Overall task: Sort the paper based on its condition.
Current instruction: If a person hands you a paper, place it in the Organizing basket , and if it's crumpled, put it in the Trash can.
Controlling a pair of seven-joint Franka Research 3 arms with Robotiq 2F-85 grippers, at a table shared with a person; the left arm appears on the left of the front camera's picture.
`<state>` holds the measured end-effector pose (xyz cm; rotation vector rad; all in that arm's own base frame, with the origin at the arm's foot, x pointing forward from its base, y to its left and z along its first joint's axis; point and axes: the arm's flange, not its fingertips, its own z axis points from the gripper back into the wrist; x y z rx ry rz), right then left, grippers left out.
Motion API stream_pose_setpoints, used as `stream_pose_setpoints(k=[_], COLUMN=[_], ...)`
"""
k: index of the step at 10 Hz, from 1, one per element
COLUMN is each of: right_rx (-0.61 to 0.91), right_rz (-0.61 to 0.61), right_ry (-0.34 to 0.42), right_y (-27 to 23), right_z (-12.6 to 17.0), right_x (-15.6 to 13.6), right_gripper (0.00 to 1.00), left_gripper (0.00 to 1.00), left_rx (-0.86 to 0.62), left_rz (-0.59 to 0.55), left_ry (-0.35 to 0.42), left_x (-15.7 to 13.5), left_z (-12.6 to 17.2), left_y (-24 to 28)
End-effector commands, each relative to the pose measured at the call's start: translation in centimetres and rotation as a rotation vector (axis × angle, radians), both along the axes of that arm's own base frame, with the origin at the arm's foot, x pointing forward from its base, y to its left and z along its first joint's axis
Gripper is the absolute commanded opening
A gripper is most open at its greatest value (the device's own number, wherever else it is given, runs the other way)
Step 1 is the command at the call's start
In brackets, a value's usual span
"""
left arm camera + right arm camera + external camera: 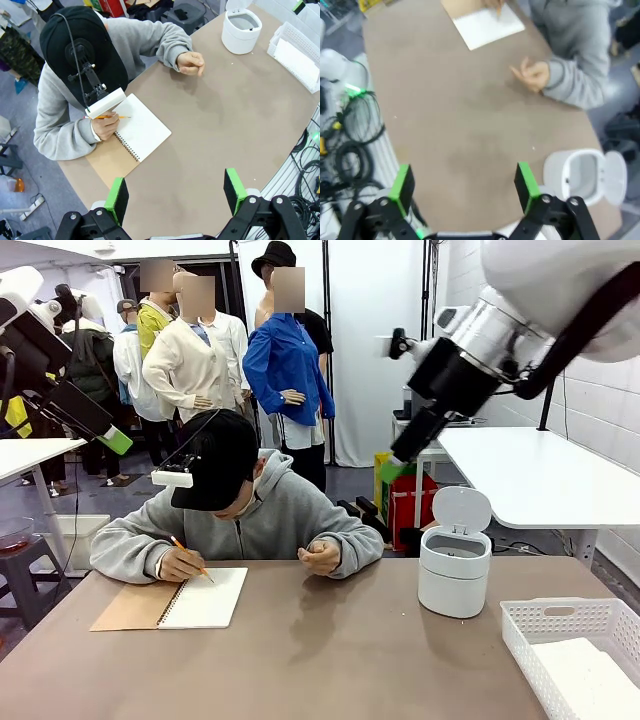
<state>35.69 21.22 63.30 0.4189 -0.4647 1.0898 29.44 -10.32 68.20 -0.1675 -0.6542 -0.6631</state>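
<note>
White plain paper (pixel 590 680) lies in the white slatted plastic basket (pixel 560 625), right of the small white lidded bin (pixel 454 565). Both green-padded grippers, left (pixel 175 192) and right (pixel 465 187), hang spread, empty.

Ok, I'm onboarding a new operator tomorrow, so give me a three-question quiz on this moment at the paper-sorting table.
1. True or false: the lid of the white bin is up.
2. What does the person's hand hold over the spiral notebook?
A pencil
B scissors
C a cup
3. Fill in: the white basket holds a flat white ____.

Key:
1. True.
2. A; the pencil tip is on the page.
3. Sheet. Both the left gripper and right gripper are open, above the table.
</note>
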Motion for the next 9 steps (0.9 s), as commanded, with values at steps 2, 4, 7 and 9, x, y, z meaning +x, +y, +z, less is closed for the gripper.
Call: stream_pose_setpoints(k=[2,4,7,9], right_rx=[0.103,0.141,0.136,0.125], right_rz=[0.053,0.020,-0.008,-0.016], right_ry=[-0.100,-0.160,-0.227,-0.211], right_y=[3.4,4.6,5.8,6.2], right_z=[2.0,3.7,5.0,5.2], right_x=[1.0,1.6,3.2,4.1], right_gripper=[1.00,1.00,1.00,1.00], left_gripper=[1.00,1.00,1.00,1.00], left_rx=[0.001,0.001,0.001,0.001], left_rz=[0.002,0.002,0.002,0.002], left_ry=[-0.001,-0.001,-0.001,-0.001], left_x=[0.0,0.0,0.0,0.0], left_z=[0.0,0.0,0.0,0.0], left_y=[0.0,0.0,0.0,0.0])
